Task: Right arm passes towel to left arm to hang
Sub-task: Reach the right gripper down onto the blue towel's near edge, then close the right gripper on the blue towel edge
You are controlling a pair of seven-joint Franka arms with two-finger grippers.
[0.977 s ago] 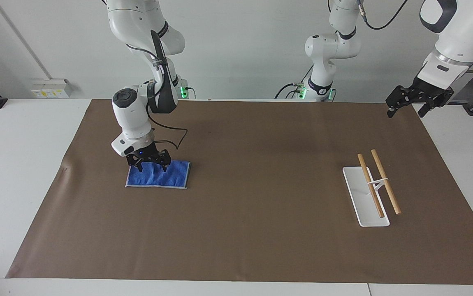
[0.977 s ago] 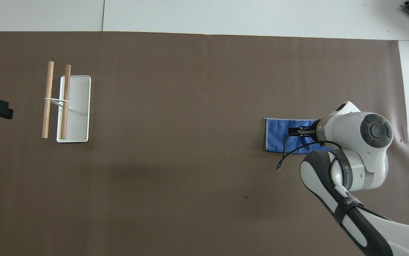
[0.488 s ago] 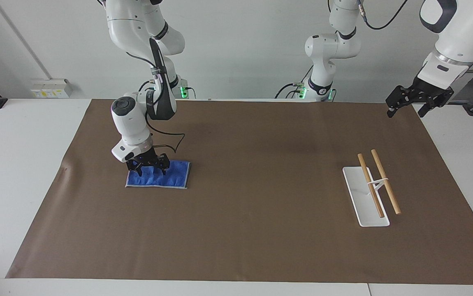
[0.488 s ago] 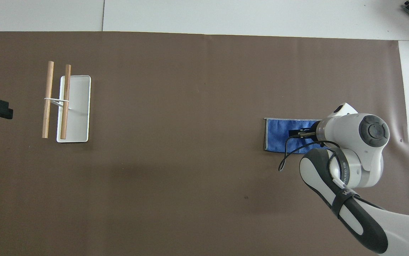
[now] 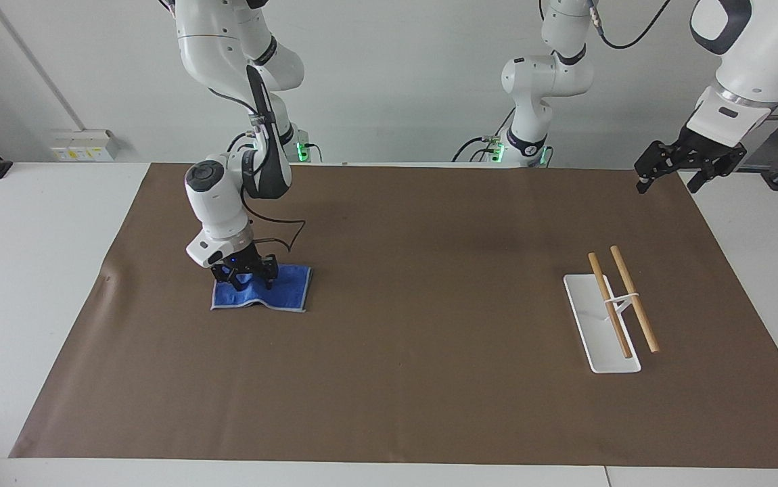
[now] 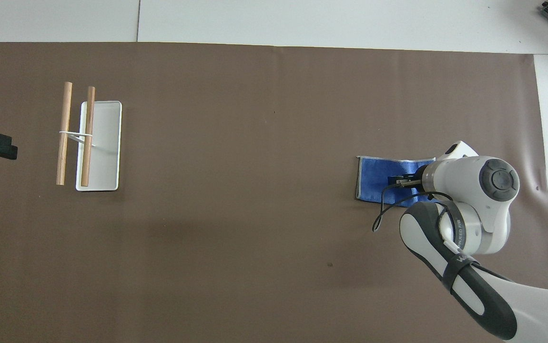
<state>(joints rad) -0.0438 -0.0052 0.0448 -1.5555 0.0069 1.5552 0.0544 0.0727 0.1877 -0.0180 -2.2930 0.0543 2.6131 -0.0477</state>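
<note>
The right gripper [image 5: 245, 276] is closing on the blue towel [image 5: 274, 292], bunched on the brown mat [image 5: 429, 406] at the right arm's end. Lift, handover and hanging on the 2-rod rack [image 5: 622, 301] remain. The left gripper [image 5: 673, 169] waits, fingers apart.

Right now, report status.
Right end effector down on towel, closing on it. Left end effector waits raised over mat corner. Rack unobstructed.

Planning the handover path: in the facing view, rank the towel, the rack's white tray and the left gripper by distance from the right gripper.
1. Towel, the right gripper closing on it.
2. White tray, toward the left arm's end.
3. Left gripper, raised over the mat's corner.
</note>
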